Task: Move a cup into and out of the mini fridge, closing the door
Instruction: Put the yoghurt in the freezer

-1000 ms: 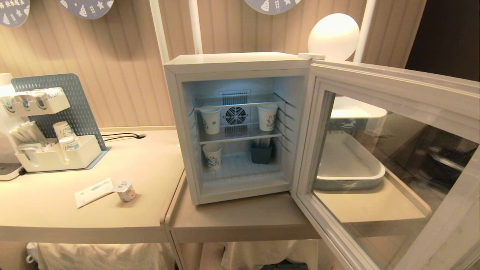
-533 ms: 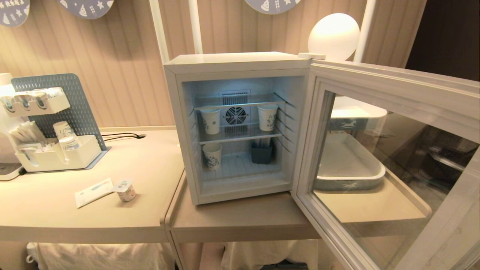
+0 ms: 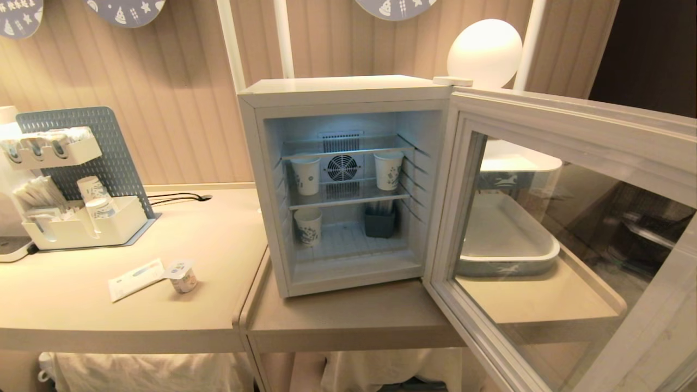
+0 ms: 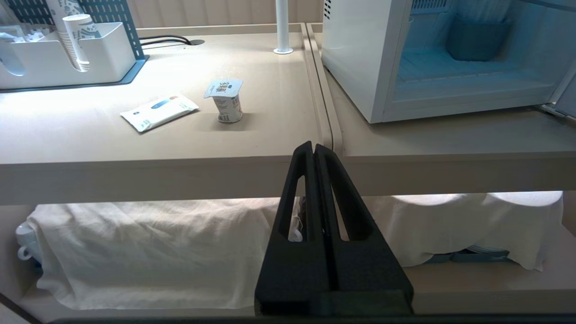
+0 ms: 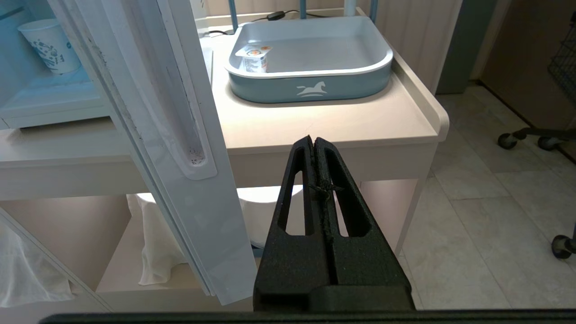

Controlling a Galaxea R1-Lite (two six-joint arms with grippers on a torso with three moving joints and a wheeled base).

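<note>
Cup [image 4: 225, 101] sits upright on the left table beside a flat packet [image 4: 159, 112], fridge [image 3: 337, 179] door [image 3: 566, 239] wide open; left gripper [image 4: 313, 148], pinched shut and empty below the table edge, probably should rise, spread, then grip the cup's body under the lid.

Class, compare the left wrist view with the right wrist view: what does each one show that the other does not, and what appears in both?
Only the left wrist view shows the cup standing on the table beside a flat white packet, plus the shut left pincer. Only the right wrist view shows the open door, a blue tray holding an orange-lidded cup, a paper cup inside the fridge, and the shut right pincer. Both show the mini fridge interior.
</note>
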